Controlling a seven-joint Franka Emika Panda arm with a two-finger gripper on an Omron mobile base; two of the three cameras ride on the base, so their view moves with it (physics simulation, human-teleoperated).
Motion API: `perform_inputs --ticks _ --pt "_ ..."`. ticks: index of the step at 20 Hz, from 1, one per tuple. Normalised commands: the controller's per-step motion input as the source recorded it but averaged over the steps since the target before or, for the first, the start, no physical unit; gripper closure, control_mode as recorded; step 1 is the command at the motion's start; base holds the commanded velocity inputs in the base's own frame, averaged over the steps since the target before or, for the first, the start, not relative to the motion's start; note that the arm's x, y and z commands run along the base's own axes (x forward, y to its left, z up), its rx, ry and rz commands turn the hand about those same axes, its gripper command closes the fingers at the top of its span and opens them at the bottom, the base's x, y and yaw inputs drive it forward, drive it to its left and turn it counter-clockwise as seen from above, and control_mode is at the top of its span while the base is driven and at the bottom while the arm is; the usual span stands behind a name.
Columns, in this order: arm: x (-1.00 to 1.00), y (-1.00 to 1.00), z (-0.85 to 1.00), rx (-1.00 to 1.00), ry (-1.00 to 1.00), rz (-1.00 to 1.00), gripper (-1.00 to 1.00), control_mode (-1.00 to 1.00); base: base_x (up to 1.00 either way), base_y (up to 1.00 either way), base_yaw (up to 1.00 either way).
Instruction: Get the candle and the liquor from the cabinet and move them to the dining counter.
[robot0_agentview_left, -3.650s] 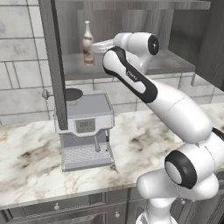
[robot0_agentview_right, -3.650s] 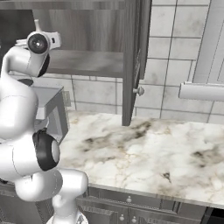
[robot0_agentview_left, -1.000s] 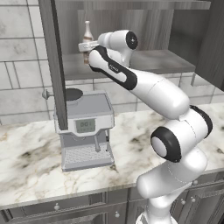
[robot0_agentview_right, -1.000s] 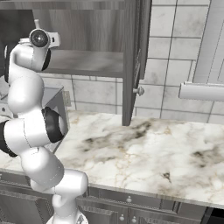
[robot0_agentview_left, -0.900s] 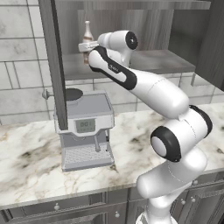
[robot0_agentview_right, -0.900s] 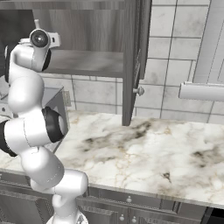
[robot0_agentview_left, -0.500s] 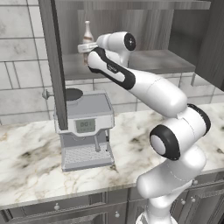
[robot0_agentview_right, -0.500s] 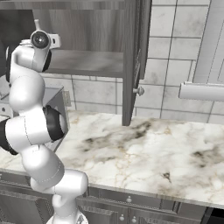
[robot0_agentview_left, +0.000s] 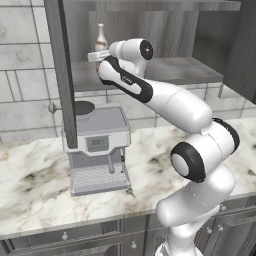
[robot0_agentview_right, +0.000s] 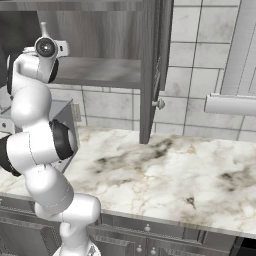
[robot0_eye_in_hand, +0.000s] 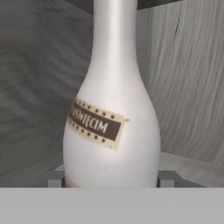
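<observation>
At upper left inside the cabinet (robot0_agentview_left: 170, 70), straddles the liquor bottle (robot0_agentview_left: 101, 39) around mid-height with the gripper (robot0_eye_in_hand: 110, 178) for a steady lift; cannot tell if clenched.

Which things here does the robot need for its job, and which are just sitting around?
For the job:
- liquor, standing on the cabinet's shelf
- cabinet, doors open
- tool, its fingertips either side of the bottle's body

Just sitting around:
- coffee machine on the marble worktop
- tiled wall

Grey tiled wall (robot0_agentview_right: 200, 75), veined marble worktop (robot0_agentview_right: 165, 175), drawers (robot0_agentview_left: 75, 242) below.
</observation>
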Motion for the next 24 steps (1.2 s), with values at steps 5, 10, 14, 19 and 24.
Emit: perform_inputs --ticks 5,10,14,19,24 --pt "0.0 0.0 0.0 0.0 0.0 0.0 1.0 -1.0 0.0 0.0 0.0" --pt "0.0 0.0 0.0 0.0 0.0 0.0 1.0 -1.0 0.0 0.0 0.0" --pt "0.0 0.0 0.0 0.0 0.0 0.0 1.0 -1.0 0.0 0.0 0.0" --pt "0.0 0.0 -0.03 0.0 0.0 0.0 1.0 -1.0 0.0 0.0 0.0" --pt "0.0 0.0 -0.08 0.0 0.0 0.04 1.0 -1.0 0.0 0.0 0.0"
